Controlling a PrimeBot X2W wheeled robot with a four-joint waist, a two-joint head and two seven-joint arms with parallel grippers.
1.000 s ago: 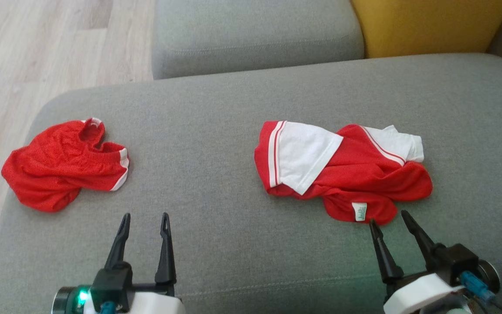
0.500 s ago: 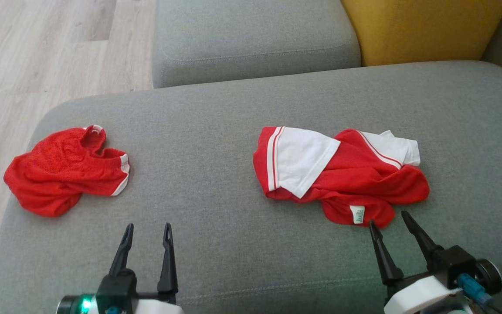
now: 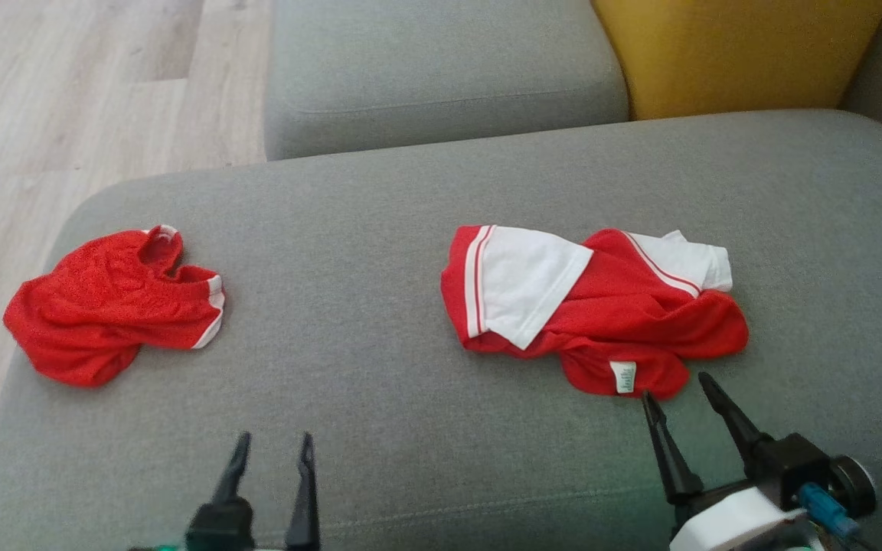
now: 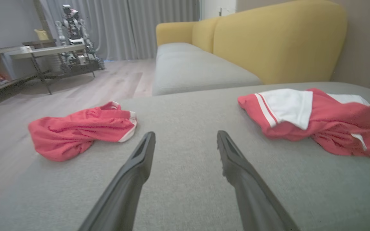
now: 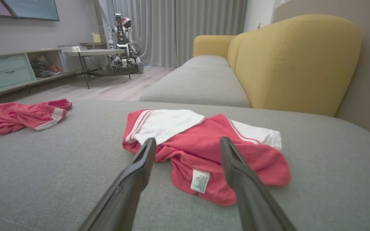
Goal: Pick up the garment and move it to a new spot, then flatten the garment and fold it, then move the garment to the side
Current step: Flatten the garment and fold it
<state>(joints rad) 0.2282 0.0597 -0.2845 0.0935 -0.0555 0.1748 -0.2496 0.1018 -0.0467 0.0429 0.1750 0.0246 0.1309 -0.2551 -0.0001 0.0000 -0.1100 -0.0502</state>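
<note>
R pincer point(image 3: 675, 386) open, empty, tips just short of crumpled red-and-white mesh shirt point(image 3: 625, 306). Shirt dead ahead, long axis crosswise. L pincer point(image 3: 273, 437) open, well apart.

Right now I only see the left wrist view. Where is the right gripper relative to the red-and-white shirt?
Observer: In the head view the right gripper points at the red-and-white shirt, tips close to its near hem.
Reviewer: Open or shut?
Observer: Open, jaws spread, holding nothing.
Reviewer: Aimed at what?
Observer: In the right wrist view a white care label on the hem lies between the jaws, print facing the camera.
</note>
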